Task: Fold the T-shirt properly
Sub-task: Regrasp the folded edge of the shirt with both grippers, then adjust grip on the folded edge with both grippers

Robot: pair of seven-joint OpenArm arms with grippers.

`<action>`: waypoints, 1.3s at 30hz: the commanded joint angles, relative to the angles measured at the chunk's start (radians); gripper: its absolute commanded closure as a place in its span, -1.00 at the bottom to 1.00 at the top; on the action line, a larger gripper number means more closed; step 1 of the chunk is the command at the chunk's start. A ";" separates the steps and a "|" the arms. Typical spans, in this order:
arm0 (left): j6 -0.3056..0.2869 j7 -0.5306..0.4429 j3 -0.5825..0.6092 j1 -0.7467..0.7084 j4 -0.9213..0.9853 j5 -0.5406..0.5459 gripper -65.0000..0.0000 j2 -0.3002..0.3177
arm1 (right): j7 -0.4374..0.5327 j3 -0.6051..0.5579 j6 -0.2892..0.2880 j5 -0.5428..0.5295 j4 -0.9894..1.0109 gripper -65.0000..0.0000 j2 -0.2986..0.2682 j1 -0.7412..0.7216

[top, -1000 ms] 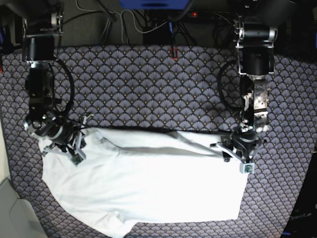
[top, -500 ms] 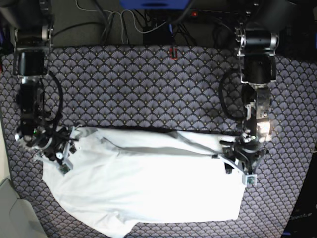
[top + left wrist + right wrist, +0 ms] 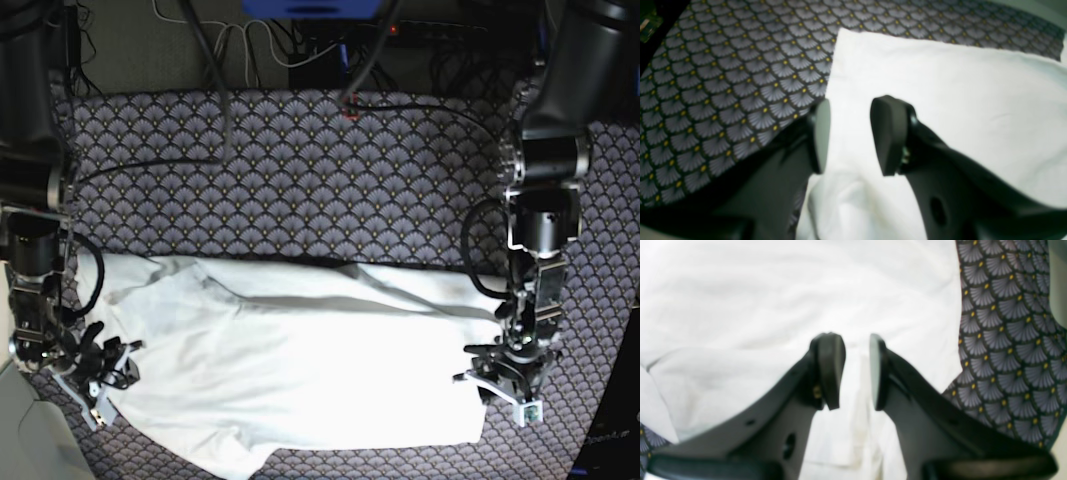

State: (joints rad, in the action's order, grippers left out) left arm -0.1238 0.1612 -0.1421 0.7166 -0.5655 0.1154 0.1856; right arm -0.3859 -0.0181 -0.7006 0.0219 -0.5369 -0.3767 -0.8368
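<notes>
With both grippers' fingers spread over the white T-shirt [image 3: 300, 360], which lies flat on the patterned cloth [image 3: 300, 170], you hold nothing. Lower the left gripper [image 3: 850, 133] onto the shirt's side edge, and the right gripper [image 3: 857, 370] just inside the opposite edge, then pinch both layers together.

Bright overexposed white cloth, blurred wrist views

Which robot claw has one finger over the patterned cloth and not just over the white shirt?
The left gripper. One finger sits at the T-shirt edge by the patterned tablecloth; the right gripper has only shirt beneath.
</notes>
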 commanded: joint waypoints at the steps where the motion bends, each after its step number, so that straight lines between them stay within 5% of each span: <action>1: -0.006 -0.039 0.000 0.054 0.020 0.004 0.27 0.001 | 0.034 0.004 0.002 -0.013 -0.002 0.49 -0.011 -0.039; 10: -0.006 -0.033 -0.003 0.015 0.058 0.013 0.27 -0.004 | 0.040 0.010 0.002 -0.015 -0.007 0.49 -0.034 0.063; 23: -0.006 0.248 -0.007 -0.334 -0.601 0.014 0.26 -0.005 | -0.111 0.085 0.002 -0.020 -0.556 0.45 -0.103 0.417; 31: -0.007 0.262 -0.007 -0.404 -0.667 0.014 -0.40 -0.008 | -0.120 0.241 0.002 -0.020 -0.601 0.01 -0.075 0.489; 39: -0.007 0.263 -0.007 -0.412 -0.670 0.014 -0.41 -0.008 | -0.121 0.248 0.002 -0.020 -0.601 -0.01 -0.075 0.534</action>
State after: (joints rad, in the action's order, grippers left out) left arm -0.1314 0.4458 -0.1478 0.2802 -1.2129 0.1242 0.1711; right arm -0.5308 0.2218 -0.7025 0.0151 -1.1221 -0.4339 -0.2768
